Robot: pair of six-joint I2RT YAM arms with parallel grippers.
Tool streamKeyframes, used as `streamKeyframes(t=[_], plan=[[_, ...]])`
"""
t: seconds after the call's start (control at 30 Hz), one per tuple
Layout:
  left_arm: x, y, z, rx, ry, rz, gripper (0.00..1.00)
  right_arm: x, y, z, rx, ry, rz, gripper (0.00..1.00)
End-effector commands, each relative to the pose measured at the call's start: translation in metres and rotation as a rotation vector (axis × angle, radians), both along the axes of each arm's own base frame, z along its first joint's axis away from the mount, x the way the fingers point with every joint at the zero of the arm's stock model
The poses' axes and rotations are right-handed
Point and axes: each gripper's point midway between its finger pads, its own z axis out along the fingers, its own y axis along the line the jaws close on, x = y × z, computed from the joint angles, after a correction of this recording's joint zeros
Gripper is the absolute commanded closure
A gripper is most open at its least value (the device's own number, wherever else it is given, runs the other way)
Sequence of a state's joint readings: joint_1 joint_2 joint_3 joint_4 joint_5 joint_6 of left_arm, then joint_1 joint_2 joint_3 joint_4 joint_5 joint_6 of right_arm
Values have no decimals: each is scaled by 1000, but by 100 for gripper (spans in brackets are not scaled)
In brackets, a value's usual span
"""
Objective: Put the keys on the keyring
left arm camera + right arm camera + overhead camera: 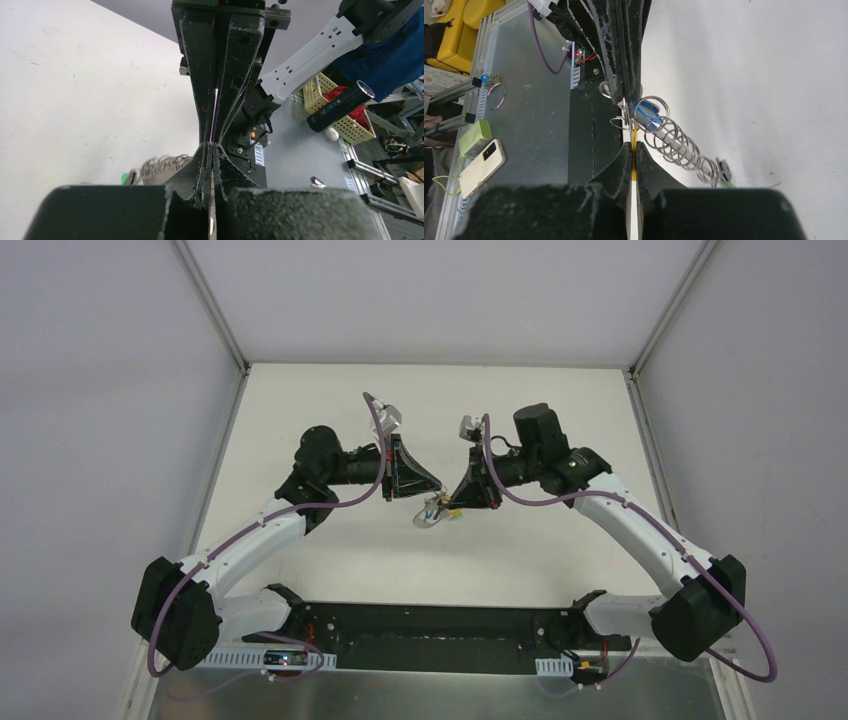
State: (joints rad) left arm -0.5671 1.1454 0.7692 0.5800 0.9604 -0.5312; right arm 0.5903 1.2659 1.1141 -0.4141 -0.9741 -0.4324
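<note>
One keyring [430, 516], a springy coil of silver wire loops, is held up over the middle of the white tabletop [350, 560], right where the two arms meet tip to tip. Blue key [647, 111] sits inside the coil's upper loops. Green key [725, 184] and a small black bit [724, 167] are at the coil's lower end, too blurred to say more.

Yellow key [635, 134]: a thin yellow edge pinched in the right fingers [630, 152], which are closed on it. Its tip is up against the coil's first loops. Can't tell whether it's threaded onto a loop or just touching.

Left fingers [205, 160] are closed too, clamped on the top end of the keyring. A thin metal edge shows between them in the left wrist view. Both sets of fingers point at each other, tips nearly touching.

Beyond the arm bases is a grey metal plate [534, 125] with a white phone [479, 167], a green box [474, 137] and another ring [495, 95] lying on it.
</note>
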Motion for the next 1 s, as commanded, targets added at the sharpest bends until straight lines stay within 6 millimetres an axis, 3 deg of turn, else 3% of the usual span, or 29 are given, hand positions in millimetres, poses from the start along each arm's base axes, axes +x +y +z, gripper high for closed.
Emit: streamKeyframes(t=[0.0,0.3,0.7,0.97], plan=[[-1,5,18,-31,-89,-7,100,-3,-9,11,22,-67,0,100],[-1,6,10,-3,-105,-10,100,-2,-16,14,22,-75,-14,100],[-5,6,-5,48,-122,-35,100,5,-6,24,50,-19,-10,100],[-5,6,-6,51,-128,-37,100,7,-3,20,52,14,0,100]])
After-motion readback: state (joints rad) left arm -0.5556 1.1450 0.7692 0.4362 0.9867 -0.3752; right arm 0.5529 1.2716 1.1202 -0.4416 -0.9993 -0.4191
